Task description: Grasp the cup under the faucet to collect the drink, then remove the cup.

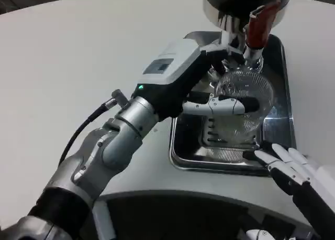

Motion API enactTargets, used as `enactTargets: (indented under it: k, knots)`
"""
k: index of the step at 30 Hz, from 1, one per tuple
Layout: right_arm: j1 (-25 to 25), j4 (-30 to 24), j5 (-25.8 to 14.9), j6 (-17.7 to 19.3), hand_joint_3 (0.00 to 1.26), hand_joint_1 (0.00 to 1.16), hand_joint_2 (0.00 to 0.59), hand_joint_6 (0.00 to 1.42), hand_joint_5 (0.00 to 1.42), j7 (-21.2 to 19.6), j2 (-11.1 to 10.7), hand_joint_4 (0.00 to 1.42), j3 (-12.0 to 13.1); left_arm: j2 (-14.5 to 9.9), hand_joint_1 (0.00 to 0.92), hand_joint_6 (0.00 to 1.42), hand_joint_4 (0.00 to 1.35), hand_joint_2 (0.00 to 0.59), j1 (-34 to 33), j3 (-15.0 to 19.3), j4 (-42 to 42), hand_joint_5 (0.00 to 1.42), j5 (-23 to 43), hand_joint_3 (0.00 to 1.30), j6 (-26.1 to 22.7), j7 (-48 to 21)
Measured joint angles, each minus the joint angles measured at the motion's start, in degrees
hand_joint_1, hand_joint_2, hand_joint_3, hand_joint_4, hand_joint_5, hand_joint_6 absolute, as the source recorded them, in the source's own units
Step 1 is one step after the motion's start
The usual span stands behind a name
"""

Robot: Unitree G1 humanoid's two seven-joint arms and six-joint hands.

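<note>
Head view, looking down on a white counter [68,51] with a curved near edge; a shiny metal drip tray [285,83] sits towards the far right part of the counter, its long side running away from the camera; at the tray's far end stands a drink dispenser [230,1], dark on top with a chrome base, cut off by the upper edge of the picture; a faucet with a red handle [259,25] slants down from the dispenser over the tray.

The left robot hand [209,88], on a silver forearm [112,140] that reaches in from the lower left corner, is opening at the faucet, with a clear plastic cup [246,96] below it; a white and black finger [225,105] lies across the cup's near side and dark fingers are up at the faucet, beyond the cup; the cup stands on the middle of the tray, directly beneath the faucet spout, its ribbed wall and round rim showing through the fingers; whether any drink is in it cannot be told.

The right robot hand [293,169] is held up above the near right corner of the tray, fingers straight and spread, grasping nothing; its fingertips [261,155] are above the tray's near rim, apart from the cup.
</note>
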State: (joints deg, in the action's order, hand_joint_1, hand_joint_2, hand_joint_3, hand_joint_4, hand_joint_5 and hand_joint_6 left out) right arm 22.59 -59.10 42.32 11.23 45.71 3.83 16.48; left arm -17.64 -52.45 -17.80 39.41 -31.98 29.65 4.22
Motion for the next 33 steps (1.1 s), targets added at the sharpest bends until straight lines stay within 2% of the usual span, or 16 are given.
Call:
enactTargets:
  k: [9,21,28,33]
  knots:
    - [-0.13,0.0,0.0,-0.56,0.16,0.4,0.375,0.0,0.0,0.15,-0.06,0.02,-0.47,-0.33,0.176,0.55,0.15,0.065,0.09,0.97,-1.87,0.35,0.18,0.31,0.04,0.06]
    - [-0.17,0.0,0.0,-0.6,0.16,0.4,0.375,0.0,0.0,0.15,-0.03,0.02,-1.02,-2.56,0.163,0.55,0.15,0.067,3.39,3.5,-8.71,0.35,2.9,0.3,0.48,-1.5]
    - [-0.25,0.0,0.02,-1.03,0.16,0.4,0.378,0.0,0.0,0.15,-0.02,0.02,-1.24,-4.06,0.157,0.57,0.2,0.068,7.55,5.87,-16.39,0.39,7.08,0.32,0.45,-5.0]
    - [-0.3,-0.01,0.05,-1.17,0.17,0.4,0.381,0.0,0.0,0.16,-0.02,0.02,-1.59,-4.65,0.145,0.59,0.22,0.081,10.43,8.08,-21.28,0.42,11.59,0.27,0.52,-7.98]
